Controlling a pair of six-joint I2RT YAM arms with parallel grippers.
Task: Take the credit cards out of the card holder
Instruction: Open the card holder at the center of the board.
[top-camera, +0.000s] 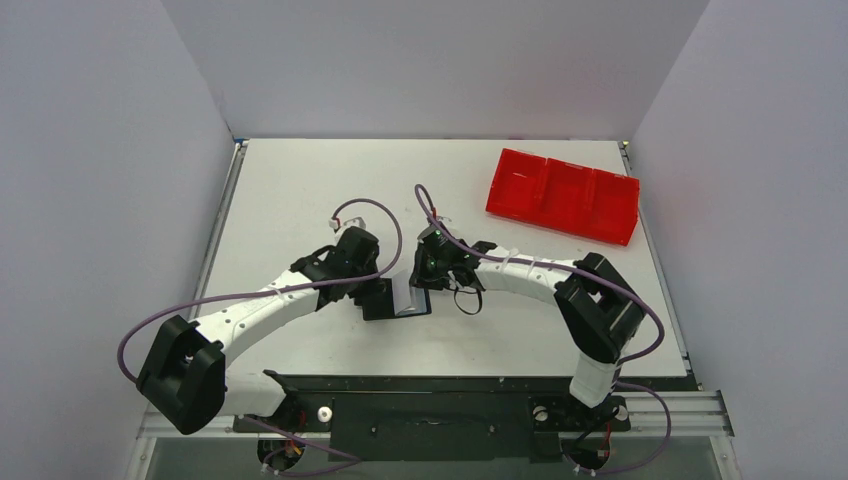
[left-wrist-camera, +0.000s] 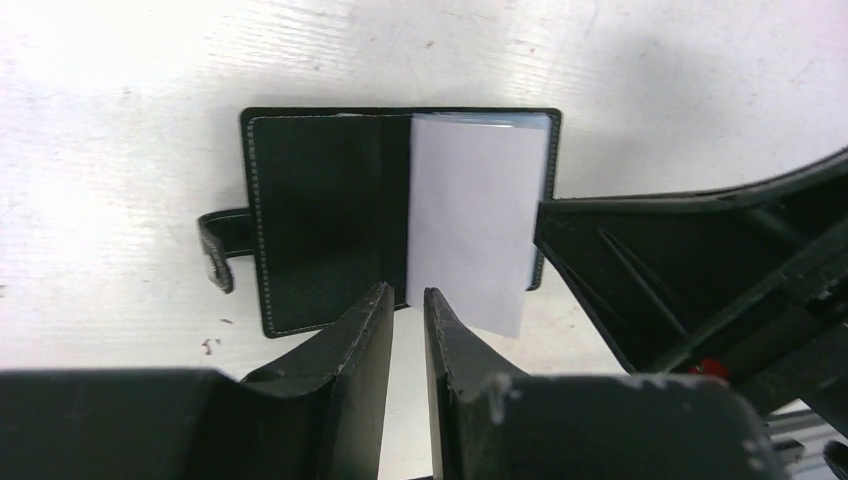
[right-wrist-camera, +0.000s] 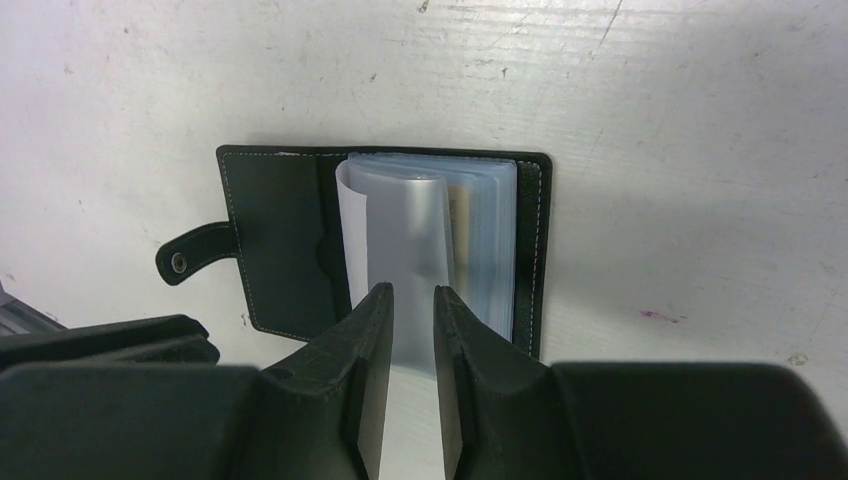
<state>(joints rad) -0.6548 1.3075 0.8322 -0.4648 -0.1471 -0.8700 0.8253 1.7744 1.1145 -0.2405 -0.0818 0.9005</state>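
Note:
The card holder (top-camera: 380, 302) lies open on the table between both grippers. Its black cover (left-wrist-camera: 320, 220) and snap strap (right-wrist-camera: 185, 260) are spread to one side. A pale silver-grey sleeve page curls over the clear sleeves and sticks out past the holder's near edge. A tan card edge (right-wrist-camera: 460, 215) shows inside the sleeves (right-wrist-camera: 490, 240). My left gripper (left-wrist-camera: 408, 293) hovers at the holder's near edge with a narrow gap and only table visible through it. My right gripper (right-wrist-camera: 411, 290) is also narrowly open, and the grey sleeve page shows at its tips. One right finger (left-wrist-camera: 640, 260) reaches the holder's side.
A red three-compartment tray (top-camera: 560, 222) sits at the far right of the table, well away from the holder. Both arms (top-camera: 270, 300) (top-camera: 530, 275) converge at the table's middle, with purple cables looping over them. Grey walls enclose the table on three sides.

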